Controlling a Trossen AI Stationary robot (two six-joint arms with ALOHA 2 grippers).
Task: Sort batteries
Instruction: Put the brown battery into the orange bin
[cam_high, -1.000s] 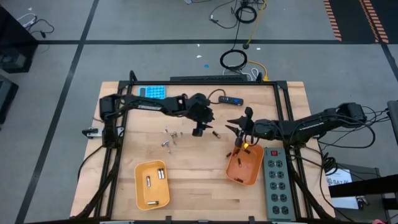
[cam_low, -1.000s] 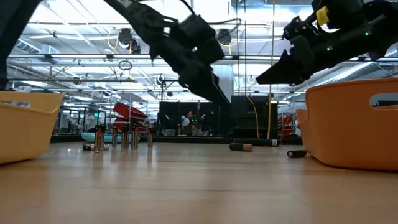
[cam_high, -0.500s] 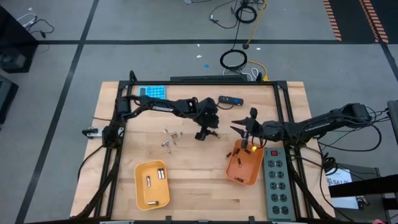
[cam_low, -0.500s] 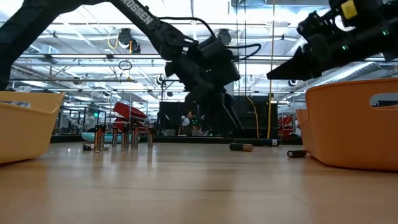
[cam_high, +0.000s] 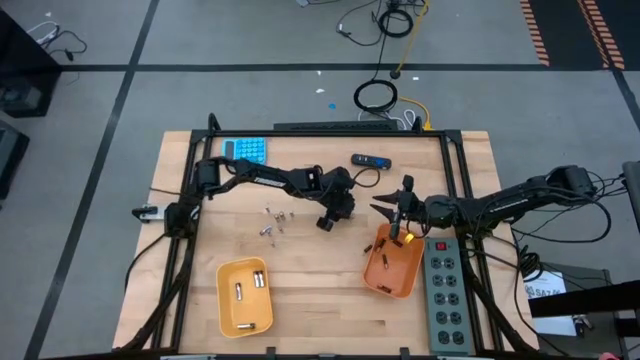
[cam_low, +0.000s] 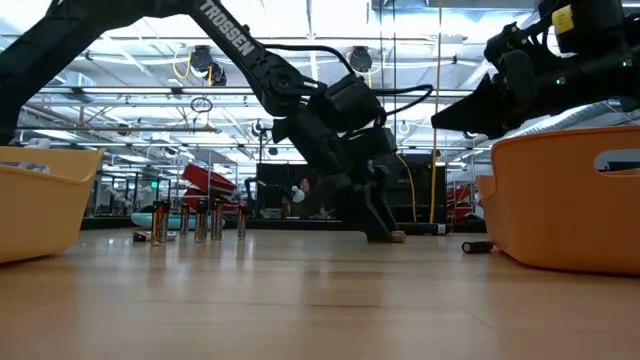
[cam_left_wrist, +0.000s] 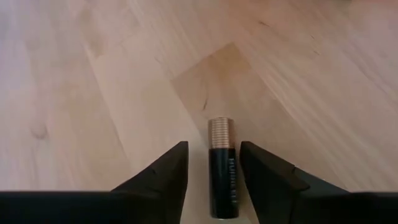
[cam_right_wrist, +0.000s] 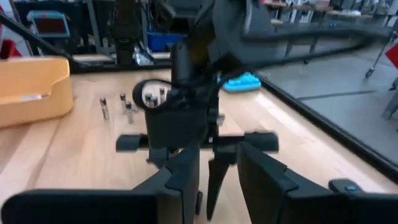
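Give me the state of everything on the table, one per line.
left gripper, open, straddling the dark battery
dark battery, lying flat on table
right gripper, above right tray
battery cluster, several standing upright
left tray, holding a few batteries

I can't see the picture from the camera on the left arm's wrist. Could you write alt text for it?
A small dark battery with a coppery ribbed end lies on the pale wooden table, between the two dark fingers of the left gripper, which stand on either side with narrow gaps showing. Nothing else is in view.
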